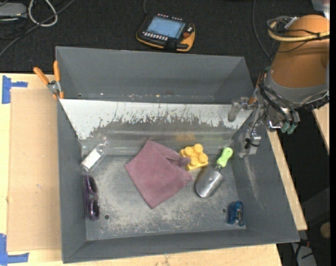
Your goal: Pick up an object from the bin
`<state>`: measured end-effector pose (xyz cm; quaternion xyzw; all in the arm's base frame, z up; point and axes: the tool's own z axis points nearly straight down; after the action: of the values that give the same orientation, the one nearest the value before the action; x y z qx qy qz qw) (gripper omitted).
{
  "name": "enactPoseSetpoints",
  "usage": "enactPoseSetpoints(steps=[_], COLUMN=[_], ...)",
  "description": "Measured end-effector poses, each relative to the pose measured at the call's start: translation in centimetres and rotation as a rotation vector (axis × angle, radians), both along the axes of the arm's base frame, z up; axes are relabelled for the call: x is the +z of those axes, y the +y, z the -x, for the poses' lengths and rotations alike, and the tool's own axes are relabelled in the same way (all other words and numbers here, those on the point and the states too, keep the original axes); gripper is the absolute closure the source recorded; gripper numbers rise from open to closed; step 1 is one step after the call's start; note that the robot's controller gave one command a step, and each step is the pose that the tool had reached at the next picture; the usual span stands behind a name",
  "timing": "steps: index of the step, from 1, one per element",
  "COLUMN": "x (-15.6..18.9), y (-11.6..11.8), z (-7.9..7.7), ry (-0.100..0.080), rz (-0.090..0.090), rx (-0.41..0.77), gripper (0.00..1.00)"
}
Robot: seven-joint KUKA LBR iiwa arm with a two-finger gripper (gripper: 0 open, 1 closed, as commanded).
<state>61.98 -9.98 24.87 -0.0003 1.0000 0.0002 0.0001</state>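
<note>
Six items in grey metal bin (156, 82) | gripper (249, 140) by right wall, open or closed: cannot tell | nearest: shiny rounded scoop (210, 183), green handle | soft mauve cloth (155, 173) | knobbly yellow block (194, 156)

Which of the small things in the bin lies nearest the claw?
The silver scoop with the green handle: its handle tip lies just left of the claw, while the yellow block, purple cloth and blue thing lie farther off.

You won't ID the small blue object (235, 213) in the front right corner, or the clear-and-white bit (93, 158) at left: too small. Where the mauve cloth (156, 173) meets the yellow knobbed plastic block (195, 156), can't tell which overlaps. Outline of the gripper (249, 144) blurs into the grey bin wall (263, 179).
</note>
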Motion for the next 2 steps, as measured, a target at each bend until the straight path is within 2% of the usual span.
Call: enactPoseSetpoints(steps=[1, 2], x=[-9.6, -8.8], y=[0.9, 0.8], z=[2.4, 4.7], ry=[0.001, -0.005], rz=[-0.001, 0.002], rx=[0.242, 0.589], gripper=[0.0, 0.0])
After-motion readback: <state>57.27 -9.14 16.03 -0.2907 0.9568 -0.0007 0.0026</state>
